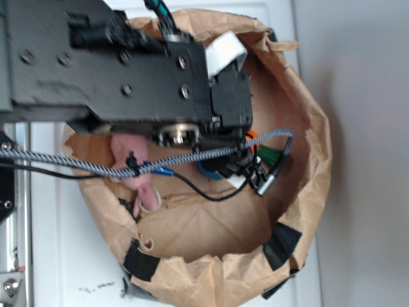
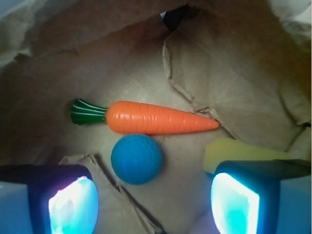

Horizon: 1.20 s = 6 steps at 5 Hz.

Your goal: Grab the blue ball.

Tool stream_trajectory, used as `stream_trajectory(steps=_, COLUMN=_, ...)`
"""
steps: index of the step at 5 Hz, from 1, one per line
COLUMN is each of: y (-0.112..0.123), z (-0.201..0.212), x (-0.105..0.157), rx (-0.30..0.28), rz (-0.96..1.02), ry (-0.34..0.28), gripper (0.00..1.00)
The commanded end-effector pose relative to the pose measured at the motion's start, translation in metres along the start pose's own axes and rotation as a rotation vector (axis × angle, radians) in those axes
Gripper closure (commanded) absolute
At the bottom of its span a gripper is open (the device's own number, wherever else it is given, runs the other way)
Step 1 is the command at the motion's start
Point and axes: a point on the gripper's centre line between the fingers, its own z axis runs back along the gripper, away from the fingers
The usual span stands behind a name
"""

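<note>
**Spotter:** Start at the fingers. What have you got?

**Operator:** On the wrist view I see both fingers [image 2: 73, 201] at the bottom of the frame, one in each corner, pads glowing pale. The gripper [image 2: 153, 200] is spread wide, with bare paper between the pads. It holds nothing.

**Spotter:** And the blue ball?

**Operator:** The blue ball [image 2: 136, 159] sits just ahead of the gap, nearer the left-hand finger than the right-hand one, and apart from both. It rests on the brown floor of the paper bag [image 2: 234, 68].

**Spotter:** What's beyond it?

**Operator:** A toy carrot [image 2: 156, 118] lies crosswise just past the ball, green top pointing left, tip pointing right. Its lower edge runs very close to the ball; I can't tell whether they touch.

**Spotter:** Anything by the other finger?

**Operator:** A yellow thing [image 2: 234, 151] pokes out just above the right-hand finger, partly hidden behind it. I can't make out what it is.

**Spotter:** Exterior view?

**Operator:** The arm [image 1: 128, 70] covers most of the bag's opening, and cables [image 1: 192, 157] cross beneath it. I get a sliver of blue under the wrist. A pink soft object [image 1: 131, 163] lies inside the bag, off to the arm's side. The bag's rolled rim carries black tape patches [image 1: 281, 246].
</note>
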Motion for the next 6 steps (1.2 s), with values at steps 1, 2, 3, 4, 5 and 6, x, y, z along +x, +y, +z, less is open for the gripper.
stream_trajectory(steps=1, y=-0.001, z=-0.027, x=0.001, rx=-0.021, rz=-0.009, ry=-0.119, gripper=0.00)
stream_trajectory(steps=2, y=-0.004, z=-0.060, x=0.005, rx=0.001, rz=-0.005, ry=-0.170, gripper=0.00)
stream_trajectory(steps=3, y=0.000, z=-0.074, x=0.008, rx=0.021, rz=0.016, ry=-0.206, gripper=0.38)
stream_trajectory(steps=4, y=0.001, z=-0.075, x=0.008, rx=0.052, rz=0.037, ry=-0.205, gripper=1.00)
stream_trajectory(steps=5, y=-0.002, z=-0.066, x=0.009, rx=0.049, rz=0.052, ry=-0.189, gripper=1.00)
stream_trajectory(steps=6, y=-0.003, z=-0.047, x=0.010, rx=0.051, rz=0.062, ry=-0.133, gripper=1.00)
